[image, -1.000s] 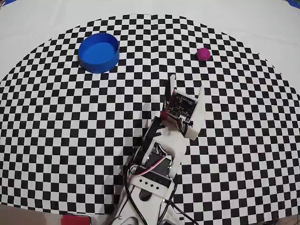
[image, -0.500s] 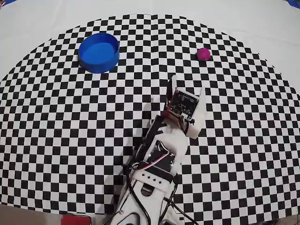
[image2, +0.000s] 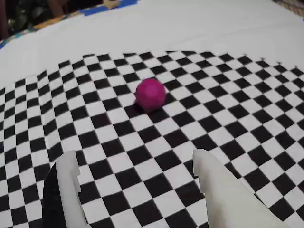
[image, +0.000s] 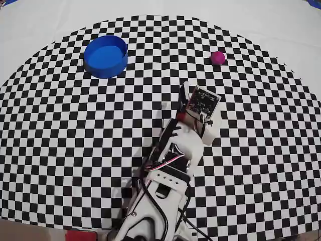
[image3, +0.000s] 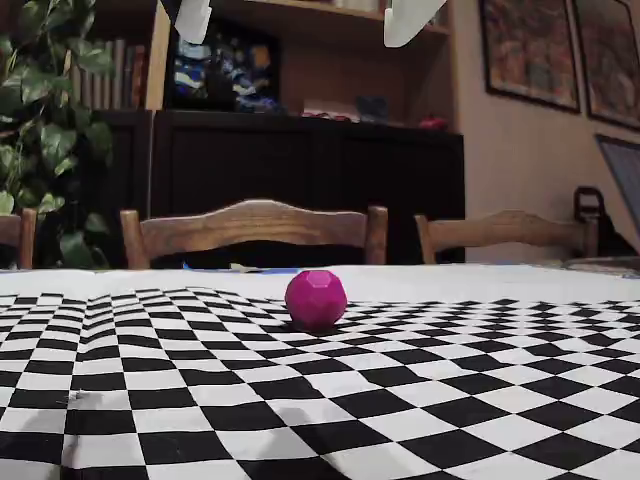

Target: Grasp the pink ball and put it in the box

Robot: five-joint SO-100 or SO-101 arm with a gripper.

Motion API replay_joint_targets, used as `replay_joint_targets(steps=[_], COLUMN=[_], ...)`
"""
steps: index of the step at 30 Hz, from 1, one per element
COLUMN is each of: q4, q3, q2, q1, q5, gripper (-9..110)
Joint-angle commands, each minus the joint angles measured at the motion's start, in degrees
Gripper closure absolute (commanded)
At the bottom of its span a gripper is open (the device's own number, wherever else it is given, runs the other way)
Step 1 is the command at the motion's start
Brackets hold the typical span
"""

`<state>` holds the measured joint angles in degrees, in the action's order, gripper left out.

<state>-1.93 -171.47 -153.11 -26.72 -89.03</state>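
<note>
- Pink ball (image: 217, 57) sits on the checkered mat (image: 60, 150), near the mat's far right edge in the overhead view; nothing touches it.
- Wrist view: ball (image2: 150, 94) lies ahead of the gripper (image2: 137, 190), roughly centred between the two white fingers (image2: 223, 190), still well short of them.
- Gripper jaws are spread wide, nothing held between them; bare checker squares show in the gap.
- Overhead view: the gripper (image: 200, 89) points toward the ball, the arm (image: 165, 170) reaching up from the bottom edge of the picture.
- Blue box (image: 106, 56) stands upright at the far left of the mat, well apart from both ball and gripper; its inside shows only the blue bottom.
- Fixed low view: ball (image3: 316, 298) rests on the mat, with both fingertips (image3: 194, 20) high above it at the top edge.
- Wooden chairs (image3: 250, 232) stand behind the table.
</note>
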Motion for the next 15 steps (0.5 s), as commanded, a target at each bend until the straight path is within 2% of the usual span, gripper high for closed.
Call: replay_joint_targets(steps=[1,15], q4=[-1.5,-4.5], q3=[4.3,13.3], q2=[3.3,18.8], q1=[0.4,1.0], q5=[0.5,0.5], gripper=[74,74])
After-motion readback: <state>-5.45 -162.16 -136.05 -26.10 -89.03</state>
